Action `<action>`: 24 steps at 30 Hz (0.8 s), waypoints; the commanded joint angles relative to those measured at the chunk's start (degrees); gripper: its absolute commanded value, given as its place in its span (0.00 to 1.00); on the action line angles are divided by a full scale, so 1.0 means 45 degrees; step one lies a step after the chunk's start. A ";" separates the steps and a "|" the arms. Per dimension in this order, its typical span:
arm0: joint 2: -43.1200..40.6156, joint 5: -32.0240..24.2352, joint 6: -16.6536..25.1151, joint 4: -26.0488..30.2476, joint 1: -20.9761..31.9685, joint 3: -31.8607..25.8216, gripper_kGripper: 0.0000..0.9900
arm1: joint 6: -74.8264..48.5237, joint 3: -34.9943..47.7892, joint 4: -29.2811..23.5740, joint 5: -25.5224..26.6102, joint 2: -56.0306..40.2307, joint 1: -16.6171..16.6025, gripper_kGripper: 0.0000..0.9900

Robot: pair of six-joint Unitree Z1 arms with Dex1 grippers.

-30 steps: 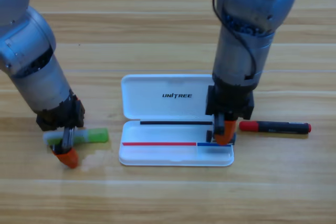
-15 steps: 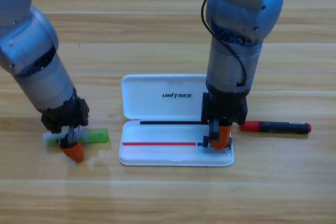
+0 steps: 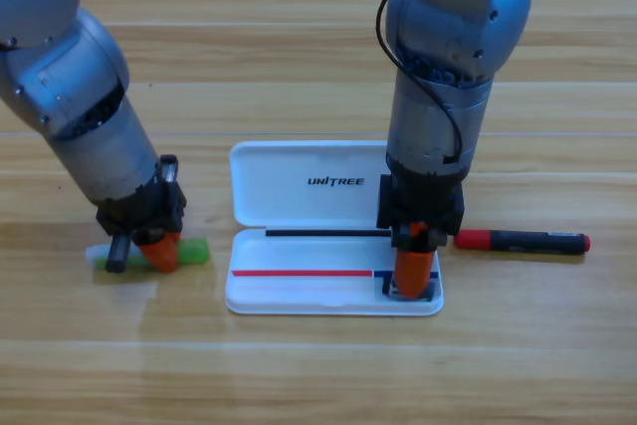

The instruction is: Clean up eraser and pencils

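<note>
The pale pencil with a green end (image 3: 189, 252) lies on the table left of the white case (image 3: 299, 298). My left gripper (image 3: 147, 251) is down on its middle and covers it there. The dark pencil with red ends (image 3: 523, 242) lies flat just right of the case, untouched. My right gripper (image 3: 415, 274) points straight down into the right end of the case's lower tray. Around the tip of that gripper show dark edges of the eraser (image 3: 434, 292), which is otherwise hidden under it.
The case lies open with its lid (image 3: 299, 168) folded back toward the arms. Bare wooden table (image 3: 318, 375) stretches in front of the case and on both sides. Both arms' bulky grey bodies stand over the back of the table.
The left gripper has swung to the right over the green-ended pencil, which shifted slightly. The right gripper has moved a little left and lowered deeper into the tray's right end.
</note>
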 commanded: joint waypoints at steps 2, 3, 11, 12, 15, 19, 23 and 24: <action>0.0756 0.0462 0.0033 -0.0099 0.0350 0.0704 0.00 | -0.0124 0.0175 0.0428 -0.0109 0.0238 0.0196 0.78; 0.0658 0.0501 0.0033 -0.0040 0.0350 0.0704 0.00 | -0.0124 0.0234 0.0623 -0.0070 -0.0074 0.0196 0.80; -0.0553 0.0599 0.0150 0.1288 0.0350 0.0216 0.00 | -0.0730 0.3183 0.0858 0.0067 -0.4879 0.0098 0.80; -0.0787 0.0599 0.0150 0.1562 0.0350 0.0040 0.00 | -0.0964 0.3652 0.0858 0.0067 -0.5367 -0.0038 0.80; -0.1314 0.0384 0.0170 0.2577 0.0448 -0.0682 0.00 | -0.1804 0.4570 0.0799 0.0009 -0.6012 -0.0878 0.80; -0.1510 -0.0632 0.0111 0.4023 0.0741 -0.2050 0.00 | -0.2937 0.5214 0.0135 -0.0128 -0.5309 -0.2226 0.80; -0.1705 -0.1315 -0.0201 0.4843 0.0780 -0.2831 0.00 | -0.3542 0.5234 -0.1076 -0.0128 -0.3805 -0.3222 0.80; -0.1724 -0.1433 -0.0260 0.5038 0.0780 -0.3007 0.00 | -0.3699 0.5175 -0.1349 -0.0128 -0.3434 -0.3359 0.80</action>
